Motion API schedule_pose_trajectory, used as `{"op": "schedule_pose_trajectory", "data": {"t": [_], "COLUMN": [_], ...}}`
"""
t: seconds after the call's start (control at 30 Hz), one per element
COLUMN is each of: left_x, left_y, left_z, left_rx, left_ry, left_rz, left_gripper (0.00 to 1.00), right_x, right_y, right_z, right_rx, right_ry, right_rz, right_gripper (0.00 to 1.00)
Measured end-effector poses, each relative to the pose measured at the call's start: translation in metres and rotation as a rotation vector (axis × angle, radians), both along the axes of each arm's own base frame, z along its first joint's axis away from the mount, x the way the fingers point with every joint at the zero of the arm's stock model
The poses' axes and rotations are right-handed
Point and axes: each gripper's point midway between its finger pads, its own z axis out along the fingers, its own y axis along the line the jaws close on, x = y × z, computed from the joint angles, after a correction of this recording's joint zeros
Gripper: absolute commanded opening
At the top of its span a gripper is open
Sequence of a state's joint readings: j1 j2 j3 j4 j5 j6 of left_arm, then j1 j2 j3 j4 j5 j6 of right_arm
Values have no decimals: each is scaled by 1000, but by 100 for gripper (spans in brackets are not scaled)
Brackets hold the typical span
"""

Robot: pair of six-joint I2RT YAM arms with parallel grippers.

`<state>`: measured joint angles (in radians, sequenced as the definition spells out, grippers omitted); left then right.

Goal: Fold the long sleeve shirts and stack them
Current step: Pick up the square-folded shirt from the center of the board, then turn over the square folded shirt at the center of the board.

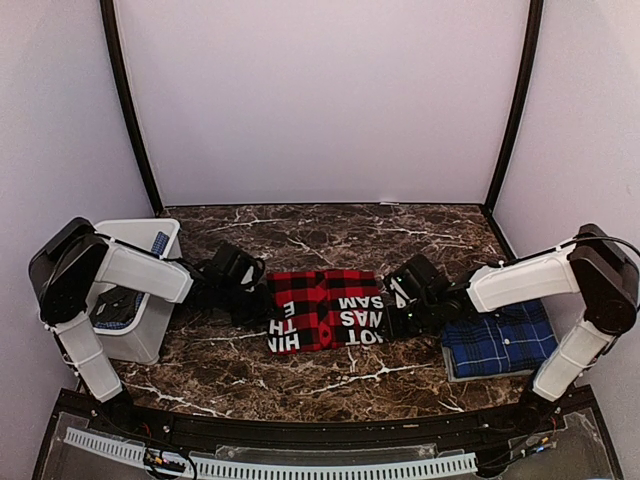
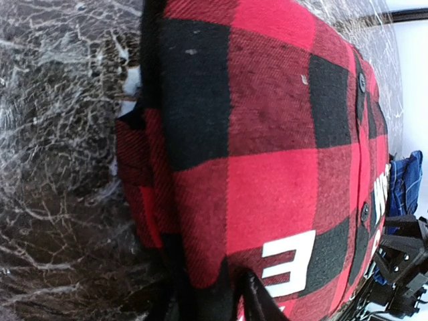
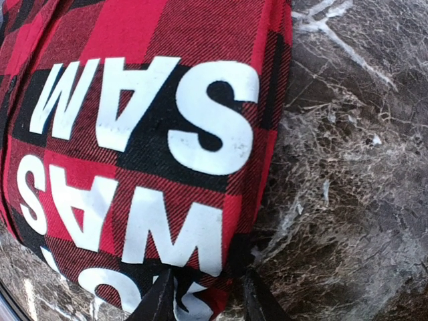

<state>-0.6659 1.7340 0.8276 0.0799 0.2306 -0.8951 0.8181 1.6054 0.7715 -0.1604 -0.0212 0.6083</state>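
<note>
Top view: you had the red shirt [image 1: 325,310] folded into a compact rectangle at mid-table, white letters [image 1: 358,320] facing up and reading upside down from the arm side. The left gripper [image 1: 266,308] met its left edge and the right gripper [image 1: 393,320] its right edge, both arms reaching inward low over the table [image 1: 330,232]. The blue shirt [image 1: 500,340] lay folded at the right, under the right arm's forearm, apart from the red one. A white bin [image 1: 150,330] stood at the far left beside the left arm. Left wrist view: the red shirt [image 2: 267,167] filled most of the frame, lying flat on the table [image 2: 53,134] with its button placket running along the right side. The left gripper [image 2: 215,302] was narrowed on the near folded edge, with one finger [image 2: 259,304] on either side and cloth packed between them, so you had it pinching that edge. The blue shirt [image 2: 406,180] and the right gripper [image 2: 401,267] showed at the right margin. Right wrist view: the red shirt [image 3: 147,134] showed its letters [image 3: 167,114] large, its edge resting on the table [image 3: 348,167]. The right gripper [image 3: 207,302] was likewise narrowed, its fingers [image 3: 160,299] straddling the nearest corner of the fold, cloth filling the gap between them, so you had it gripping that corner.
</note>
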Motion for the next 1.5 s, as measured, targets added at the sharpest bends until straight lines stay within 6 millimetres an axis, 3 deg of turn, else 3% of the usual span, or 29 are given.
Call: {"op": "schedule_pose_trajectory", "data": {"t": [0.1,0.17,0.4,0.67,0.83,1.03,1.3,1.5], "left_x": [1,1,2,5,9,15,12,16], "left_y": [-2,-3,0,19,30,33,38,32], "left_z": [-2,-4,-2,14,39,70,99,125], "left_rx": [-11,-11,53,144,169,173,176,154], "left_ry": [10,20,33,35,13,-36,-77,-124], "left_rz": [9,11,-17,-93,-140,-189,-232,-264], "left_gripper": [4,0,0,0,0,0,0,0], "right_x": [0,-1,2,21,33,45,40,42], "right_y": [0,0,3,24,38,56,63,90], "right_z": [0,0,10,58,72,51,5,0], "right_rx": [-2,-3,-8,65,90,78,36,73], "right_ry": [1,3,4,-72,-97,-67,20,27], "right_rz": [1,1,6,15,21,35,51,80], "right_gripper": [33,33,35,36,22,8,5,5]}}
